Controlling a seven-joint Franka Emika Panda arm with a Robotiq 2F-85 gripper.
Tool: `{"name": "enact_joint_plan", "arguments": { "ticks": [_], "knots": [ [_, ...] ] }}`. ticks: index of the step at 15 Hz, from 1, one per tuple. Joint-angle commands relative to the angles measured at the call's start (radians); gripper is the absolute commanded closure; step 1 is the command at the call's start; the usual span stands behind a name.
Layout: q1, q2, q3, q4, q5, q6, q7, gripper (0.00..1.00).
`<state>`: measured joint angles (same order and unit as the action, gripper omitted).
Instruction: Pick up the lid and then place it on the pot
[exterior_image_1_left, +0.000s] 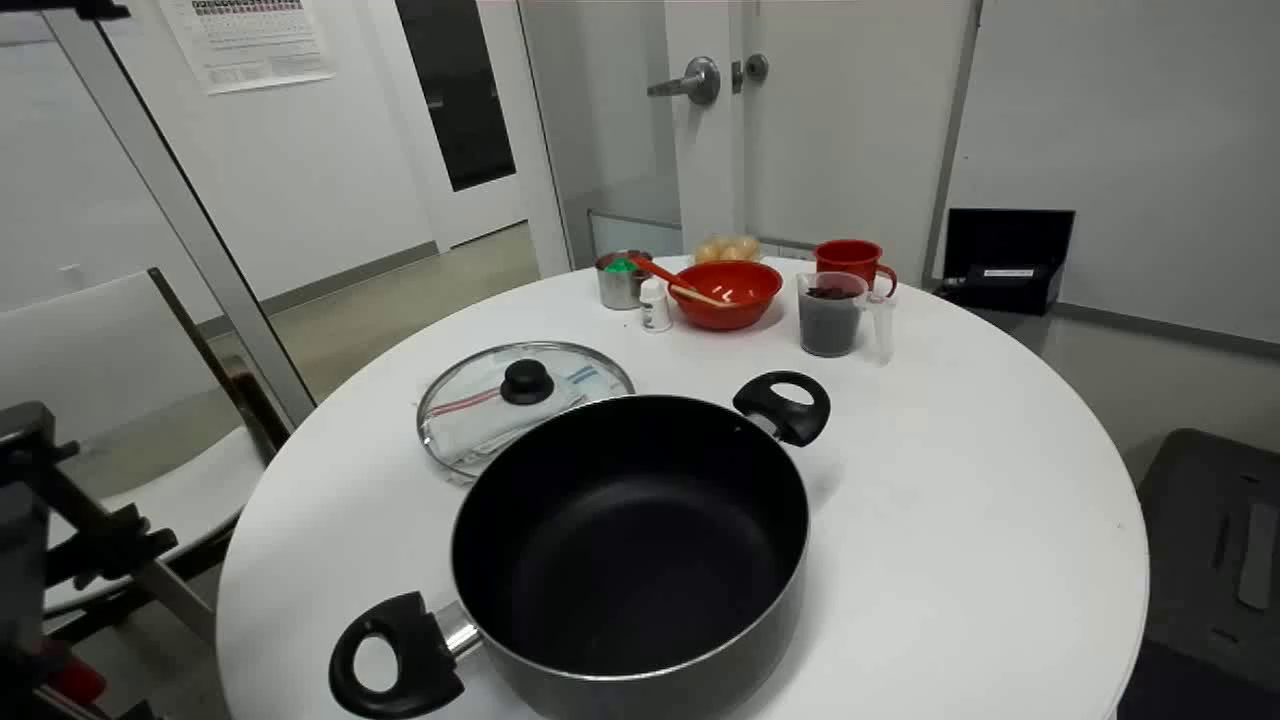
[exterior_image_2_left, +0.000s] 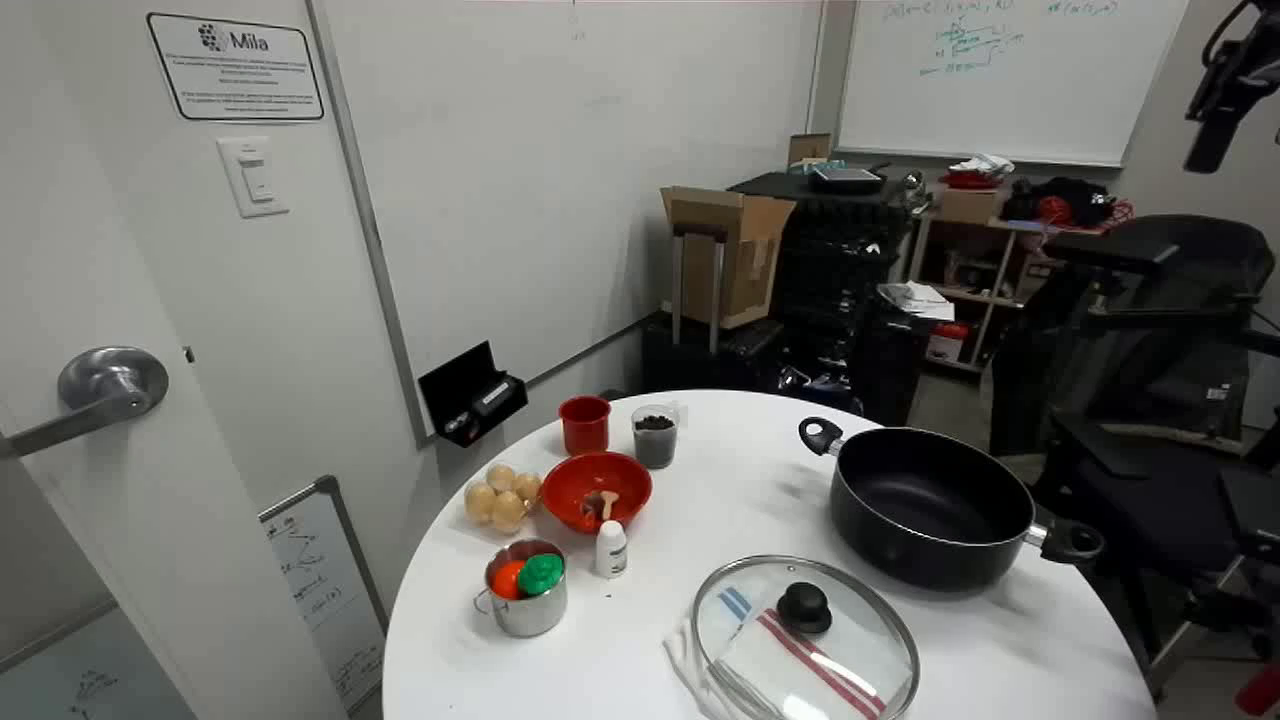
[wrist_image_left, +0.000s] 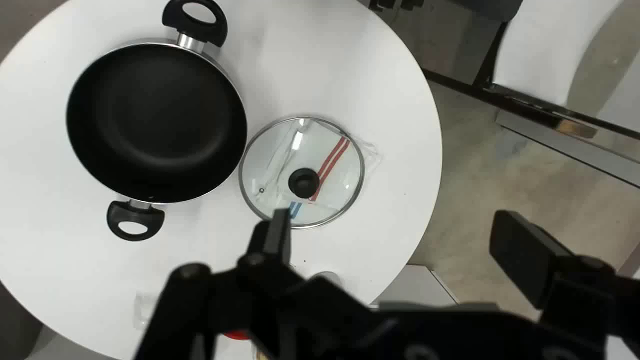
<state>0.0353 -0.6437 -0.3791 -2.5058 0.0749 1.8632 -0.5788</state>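
Clear round glass lid (wrist_image_left: 302, 173) with a black knob lies over a red-and-blue-striped white cloth (exterior_image_2_left: 688, 660) on a round white table (exterior_image_1_left: 1000, 500), in a room with whiteboards (exterior_image_2_left: 600, 150) and a white door (exterior_image_2_left: 170, 520). In the wrist view it sits just right of a wide, black, two-handled pot (wrist_image_left: 155, 120) and farther off than the left finger of the black gripper (wrist_image_left: 392, 232), whose fingers stand wide apart, gripping nothing.
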Motion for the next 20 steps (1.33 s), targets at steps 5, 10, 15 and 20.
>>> {"name": "enact_joint_plan", "arguments": {
  "ticks": [5, 10, 15, 20],
  "knots": [
    [-0.030, 0.008, 0.025, 0.002, 0.017, -0.003, -0.015, 0.00],
    [-0.022, 0.048, 0.025, 0.016, 0.022, -0.004, -0.023, 0.00],
    [0.001, 0.199, 0.048, 0.046, 0.041, 0.054, -0.032, 0.00],
    [0.029, 0.409, 0.119, 0.098, 0.068, 0.165, -0.048, 0.00]
  ]
}}
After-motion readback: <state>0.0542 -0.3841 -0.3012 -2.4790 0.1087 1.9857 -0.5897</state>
